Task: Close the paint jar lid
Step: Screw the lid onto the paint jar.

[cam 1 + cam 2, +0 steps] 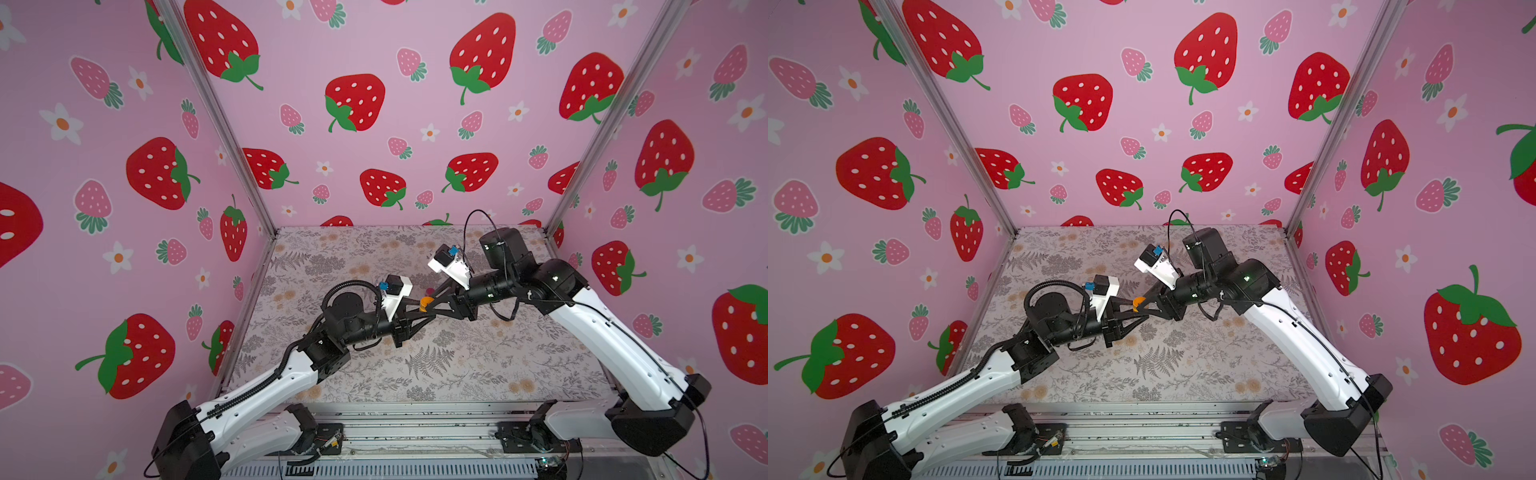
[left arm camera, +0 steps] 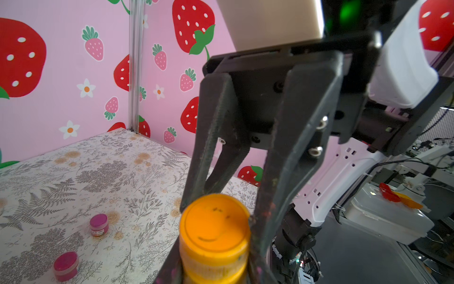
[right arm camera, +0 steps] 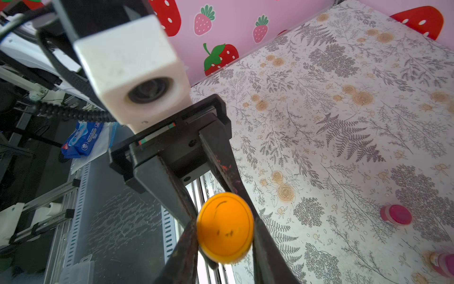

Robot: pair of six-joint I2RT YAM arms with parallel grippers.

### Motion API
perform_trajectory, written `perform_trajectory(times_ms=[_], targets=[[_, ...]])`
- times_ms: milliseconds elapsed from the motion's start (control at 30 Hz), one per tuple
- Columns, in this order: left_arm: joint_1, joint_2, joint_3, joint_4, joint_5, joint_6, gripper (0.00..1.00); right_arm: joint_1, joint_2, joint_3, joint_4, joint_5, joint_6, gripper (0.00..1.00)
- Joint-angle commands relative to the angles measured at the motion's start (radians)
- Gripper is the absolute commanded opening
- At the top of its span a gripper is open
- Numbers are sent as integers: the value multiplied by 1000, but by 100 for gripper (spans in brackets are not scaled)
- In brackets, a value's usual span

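Floral table [image 1: 415, 374] | paint jar [image 1: 424, 304] pinched by left gripper [image 1: 425, 311], right gripper [image 1: 430, 302]

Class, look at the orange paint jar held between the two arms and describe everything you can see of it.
The orange paint jar is small, round and plastic-looking, held in the air above the floral table. Its flat lid, ribbed at the edge, bears dark smudges. The left end effector is shut on the body, the right end effector on the lid. Whether the lid is fully closed cannot be told.

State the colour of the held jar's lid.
The lid is orange, clearest in the right wrist view.
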Motion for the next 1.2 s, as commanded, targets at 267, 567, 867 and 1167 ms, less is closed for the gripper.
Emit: perform_trajectory(times_ms=[267,567,867,1167], targets=[[-1,131,179,95,-430,85,0,179,-43,-261,377,442,417,29],[11,140,195,125,-444,87,0,212,-21,-274,389,523,456,32],[14,52,51,155,-361,77,0,174,-85,-189,269,516,420,35],[13,3,-19,166,-289,72,0,137,-108,-135,219,454,403,36]])
